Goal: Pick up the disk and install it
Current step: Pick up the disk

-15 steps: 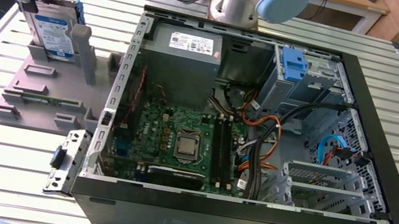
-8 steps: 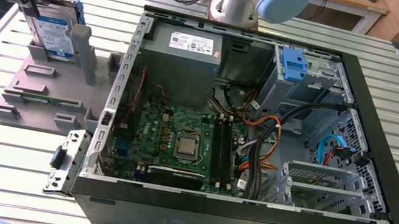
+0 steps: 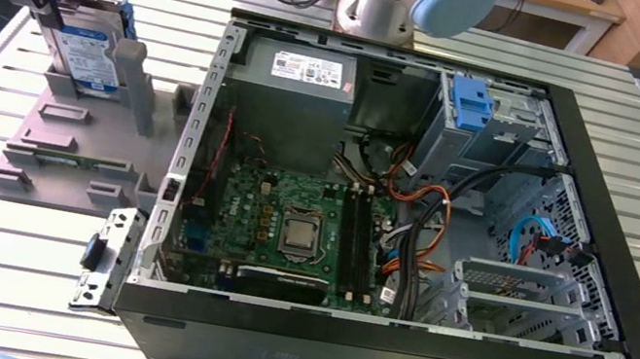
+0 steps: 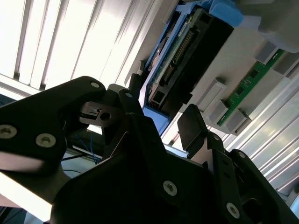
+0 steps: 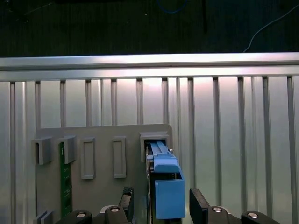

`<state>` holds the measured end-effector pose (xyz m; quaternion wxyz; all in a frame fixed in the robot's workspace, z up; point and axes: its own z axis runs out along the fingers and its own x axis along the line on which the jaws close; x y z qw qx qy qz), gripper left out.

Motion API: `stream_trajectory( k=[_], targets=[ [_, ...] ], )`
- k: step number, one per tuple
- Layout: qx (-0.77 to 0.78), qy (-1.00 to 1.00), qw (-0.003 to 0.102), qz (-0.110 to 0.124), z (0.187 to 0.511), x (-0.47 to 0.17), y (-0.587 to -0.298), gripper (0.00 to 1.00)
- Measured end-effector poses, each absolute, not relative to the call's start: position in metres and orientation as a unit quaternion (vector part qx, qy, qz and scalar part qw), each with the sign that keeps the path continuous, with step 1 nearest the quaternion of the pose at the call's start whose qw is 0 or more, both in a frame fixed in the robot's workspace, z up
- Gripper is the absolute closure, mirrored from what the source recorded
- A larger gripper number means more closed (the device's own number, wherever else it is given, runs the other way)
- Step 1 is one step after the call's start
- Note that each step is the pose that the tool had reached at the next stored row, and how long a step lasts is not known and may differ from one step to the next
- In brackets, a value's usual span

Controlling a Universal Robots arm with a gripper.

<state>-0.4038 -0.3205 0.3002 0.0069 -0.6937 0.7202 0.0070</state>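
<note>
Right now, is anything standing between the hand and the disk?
Nothing visible does. In the first wrist view the open hand straddles the disk, which stands on edge in the grey stand. Its fingers flank the disk, with a bare gap on each side.

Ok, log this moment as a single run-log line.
phase: pick | gripper: open, straddling the disk | disk: upright in grey stand, not lifted | computer case: side open
</note>
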Motion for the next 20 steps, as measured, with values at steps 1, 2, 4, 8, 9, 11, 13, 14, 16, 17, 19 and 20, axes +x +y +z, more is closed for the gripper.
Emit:
stream_trajectory(
  k=[1,2,4,8,9,11,13,14,16,17,19,20],
  targets=[
    [-0.694,0.720,0.007,0.007,0.2999,-0.4038,-0.3205,0.41],
    [-0.694,0.720,0.007,0.007,0.2995,-0.4038,-0.3205,0.41],
    [-0.694,0.720,0.007,0.007,0.2988,-0.4040,-0.3205,0.41],
    [-0.694,0.720,0.007,0.007,0.2966,-0.4043,-0.3205,0.41],
    [-0.694,0.720,0.007,0.007,0.2961,-0.4043,-0.3205,0.41],
    [-0.694,0.720,0.007,0.007,0.2952,-0.4043,-0.3205,0.41],
    [-0.694,0.720,0.007,0.007,0.2945,-0.4043,-0.3205,0.41],
    [-0.694,0.720,0.007,0.007,0.2941,-0.4043,-0.3205,0.41],
    [-0.694,0.720,0.007,0.007,0.2934,-0.4043,-0.3205,0.41],
    [-0.694,0.720,0.007,0.007,0.2932,-0.4043,-0.3205,0.41],
    [-0.694,0.720,0.007,0.007,0.2925,-0.4043,-0.3205,0.41],
    [-0.694,0.720,0.007,0.007,0.2922,-0.4043,-0.3205,0.41]
  ],
)
